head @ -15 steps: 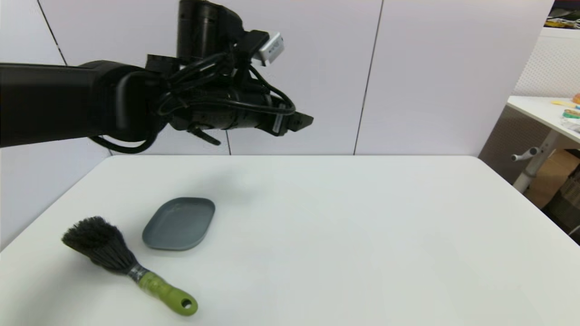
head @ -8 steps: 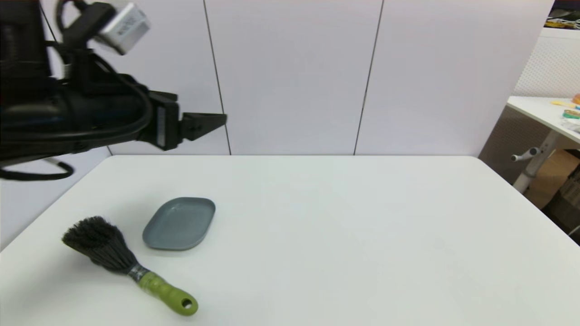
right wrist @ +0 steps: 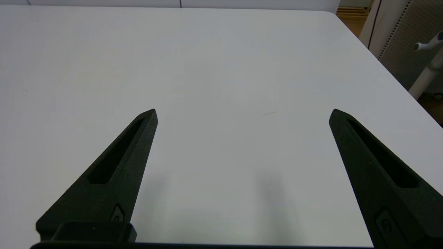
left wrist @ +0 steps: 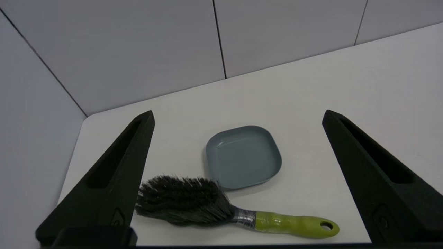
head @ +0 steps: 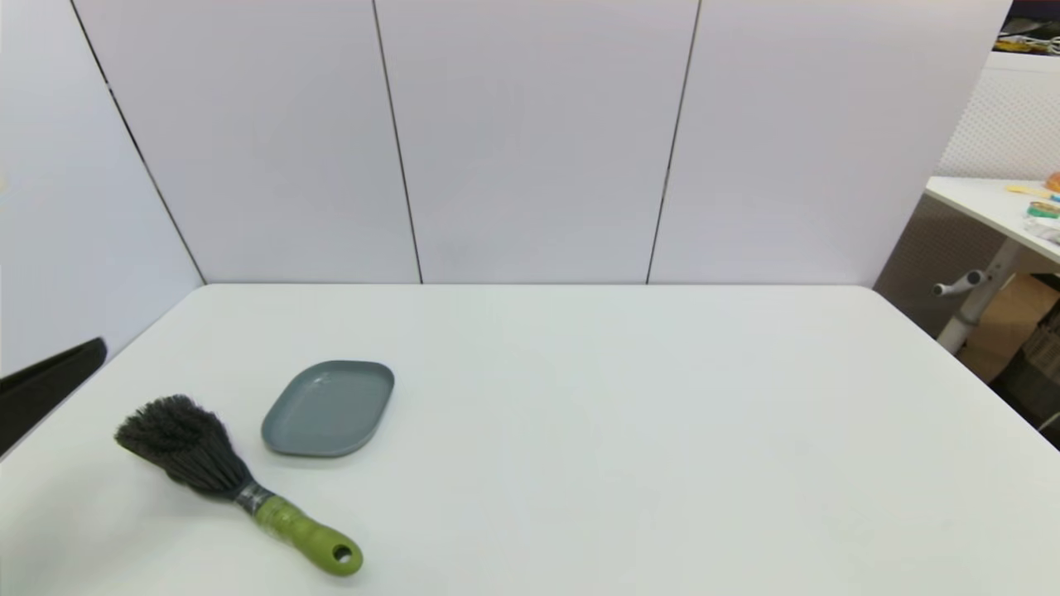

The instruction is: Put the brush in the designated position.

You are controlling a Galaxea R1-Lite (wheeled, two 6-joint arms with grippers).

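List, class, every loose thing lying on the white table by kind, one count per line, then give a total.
Hand brush with dark grey bristles and lime-green handle: 1
Grey-blue rounded plate: 1
Total: 2

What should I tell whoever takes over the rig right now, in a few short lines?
Left gripper: open, empty, raised above the table's front left, looking down at the brush.
Right gripper: open, empty, over bare table.
Brush: lies flat near the table's front left, bristles toward the left edge, beside the grey-blue plate, not on it.
Done: nothing visible.
Left: grasp and place the brush.
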